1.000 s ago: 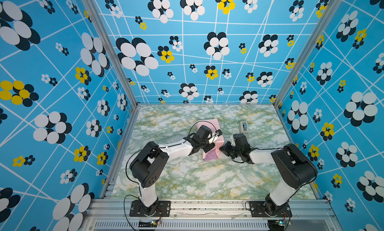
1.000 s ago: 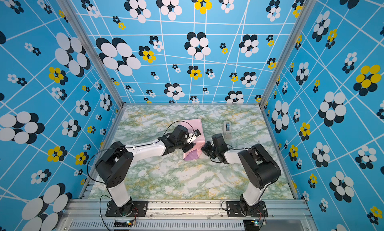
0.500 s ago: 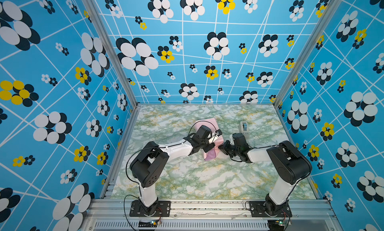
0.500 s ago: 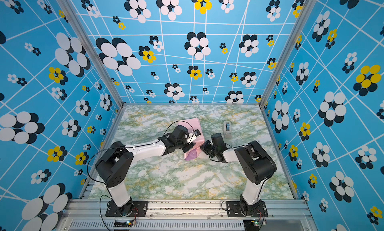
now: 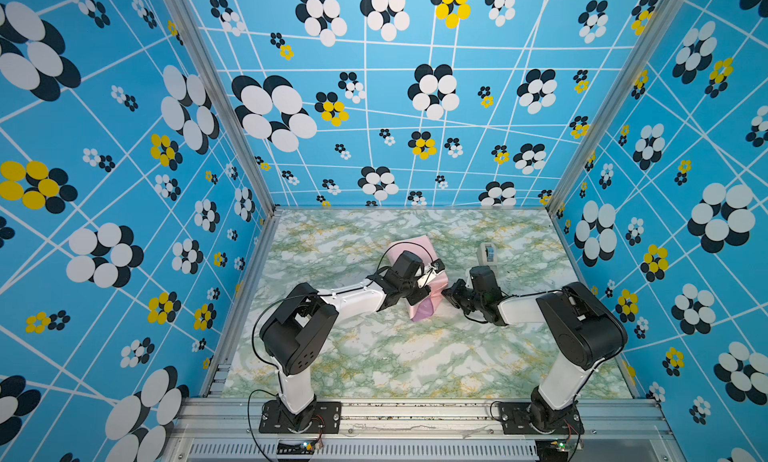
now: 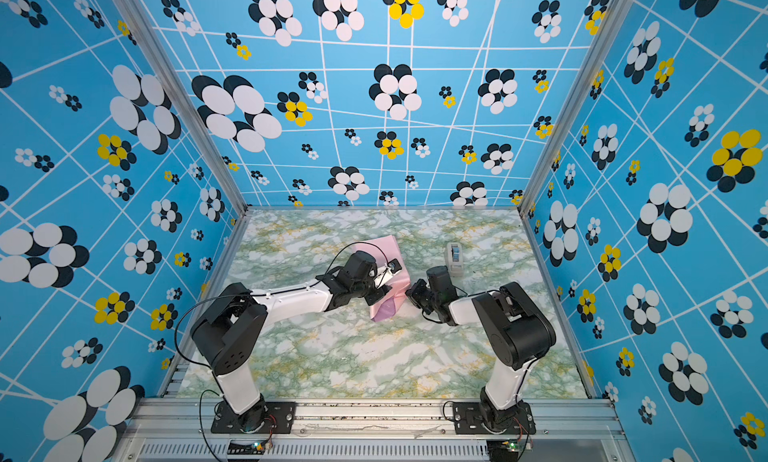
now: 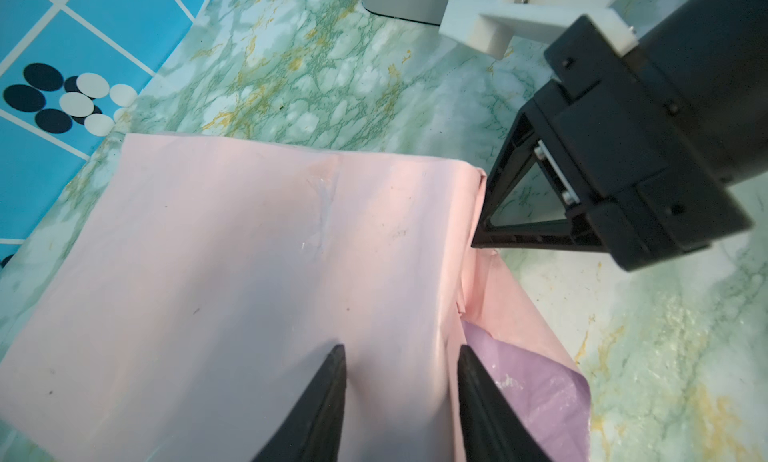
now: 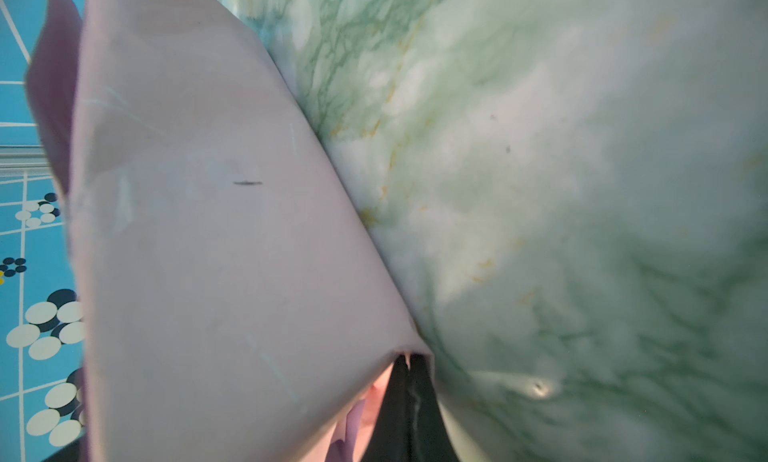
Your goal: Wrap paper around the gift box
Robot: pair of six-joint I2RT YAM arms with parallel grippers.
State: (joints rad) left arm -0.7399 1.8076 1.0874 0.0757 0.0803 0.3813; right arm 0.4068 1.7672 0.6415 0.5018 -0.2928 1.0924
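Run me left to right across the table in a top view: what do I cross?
Left arm's big black joint → pink paper → right tool, at the paper's edge → tape dispenser → right arm's big black joint.

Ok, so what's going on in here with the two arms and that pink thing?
A box is being wrapped. The paper is folded pink side out over it, so the box itself is hidden. The left claw is part shut, gripping the box through the paper. The right claw is shut at the side fold, apparently pinching it. The tape dispenser stands apart, untouched.
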